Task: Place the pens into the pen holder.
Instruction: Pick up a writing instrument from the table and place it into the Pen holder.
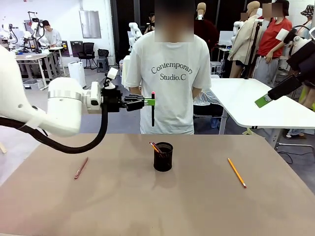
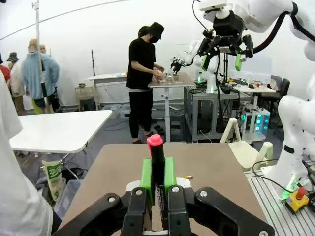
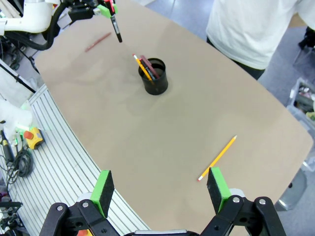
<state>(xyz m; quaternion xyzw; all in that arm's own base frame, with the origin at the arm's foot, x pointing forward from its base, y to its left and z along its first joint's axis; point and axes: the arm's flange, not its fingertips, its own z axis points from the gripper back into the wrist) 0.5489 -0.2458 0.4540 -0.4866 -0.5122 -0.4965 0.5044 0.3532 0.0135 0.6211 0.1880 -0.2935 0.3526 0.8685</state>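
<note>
My left gripper (image 1: 149, 103) is shut on a black pen with a red top end, which hangs upright in the air above and slightly left of the pen holder (image 1: 163, 156). In the left wrist view the pen (image 2: 157, 156) stands between the green pads (image 2: 146, 174). The black mesh holder (image 3: 155, 76) stands mid-table with a few pens (image 3: 146, 67) leaning in it. A pinkish-red pen (image 1: 81, 167) lies on the table at the left, an orange-yellow pencil (image 1: 236, 172) at the right. My right gripper (image 3: 161, 187) is open, high above the table near that pencil (image 3: 217, 158).
A person in a white T-shirt (image 1: 170, 73) stands at the brown table's (image 1: 157, 206) far edge, behind the holder. A white table (image 1: 246, 101) stands at the back right. Other people are farther off.
</note>
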